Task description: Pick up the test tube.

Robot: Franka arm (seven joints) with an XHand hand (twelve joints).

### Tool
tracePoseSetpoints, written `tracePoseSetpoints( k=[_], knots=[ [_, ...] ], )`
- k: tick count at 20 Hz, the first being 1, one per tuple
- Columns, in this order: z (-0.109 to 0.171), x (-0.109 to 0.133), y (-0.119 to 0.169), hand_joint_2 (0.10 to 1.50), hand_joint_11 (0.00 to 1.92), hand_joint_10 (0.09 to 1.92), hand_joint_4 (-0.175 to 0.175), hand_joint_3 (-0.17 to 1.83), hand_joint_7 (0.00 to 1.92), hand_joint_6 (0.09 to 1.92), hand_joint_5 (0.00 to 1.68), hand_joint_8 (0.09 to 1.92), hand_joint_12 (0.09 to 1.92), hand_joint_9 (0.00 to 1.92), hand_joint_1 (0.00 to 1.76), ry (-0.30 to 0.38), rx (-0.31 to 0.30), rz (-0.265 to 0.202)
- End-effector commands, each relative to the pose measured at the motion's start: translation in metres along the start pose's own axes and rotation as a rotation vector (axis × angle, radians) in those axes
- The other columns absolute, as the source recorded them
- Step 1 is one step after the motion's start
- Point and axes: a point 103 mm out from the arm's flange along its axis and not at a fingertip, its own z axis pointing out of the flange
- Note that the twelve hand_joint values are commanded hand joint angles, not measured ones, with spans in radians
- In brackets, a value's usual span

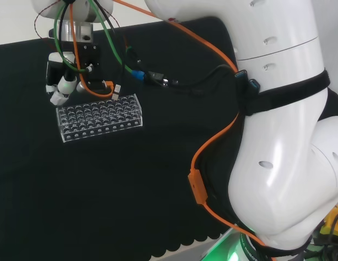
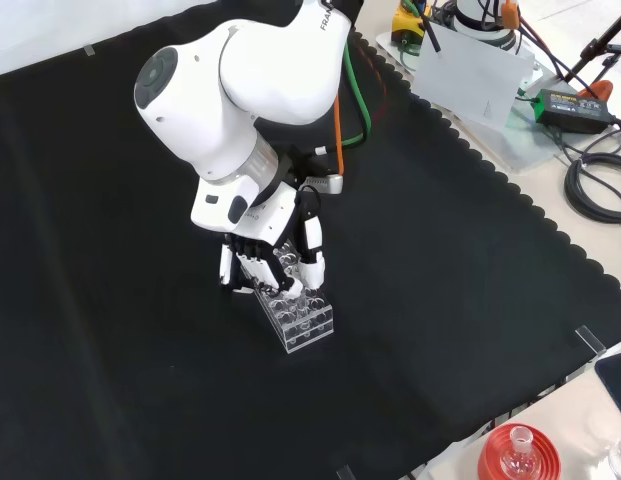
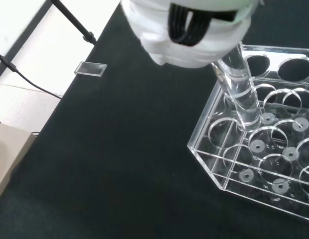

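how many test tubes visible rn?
1. A clear glass test tube stands in a hole near the corner of the clear plastic rack, right under the black and white hand. Other holes look empty; glass elsewhere could be missed.

Mostly black, white and clear, with orange and green accents.

Black cloth (image 2: 470, 300) with a scalloped edge over the bench; white arm link (image 2: 260, 60) with a round grey cap in the front view. Black and white hand (image 2: 275, 262). Colourless, see-through rack (image 1: 99, 116) patterned with rows of round holes, small pale discs at the hole bottoms in the wrist view. Equally clear test tube (image 3: 239, 89). Orange cable (image 1: 209, 144) and green cable (image 1: 111, 41) along the arm in the head view, with a blue connector (image 1: 138, 75). Red ribbed stand (image 2: 518, 455) at the near right of the front view.
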Motion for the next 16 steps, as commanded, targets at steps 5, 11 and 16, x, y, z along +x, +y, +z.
tracePoseSetpoints(
  k=[5, 11, 16],
  knots=[
    [-0.008, 0.005, -0.003, 0.74, 0.49, 0.17, -0.175, 0.41, 1.49, 0.41, 1.35, 0.46, 1.37, 1.37, 1.43, -0.019, 0.007, -0.008],
    [-0.016, 0.008, -0.003, 0.73, 0.49, 0.16, -0.175, 0.42, 1.50, 0.40, 1.35, 0.44, 1.37, 1.37, 1.43, -0.036, 0.010, -0.015],
    [-0.024, 0.010, -0.005, 0.72, 0.49, 0.16, -0.175, 0.44, 1.51, 0.39, 1.36, 0.43, 1.37, 1.38, 1.43, -0.052, 0.008, -0.021]
  ],
)
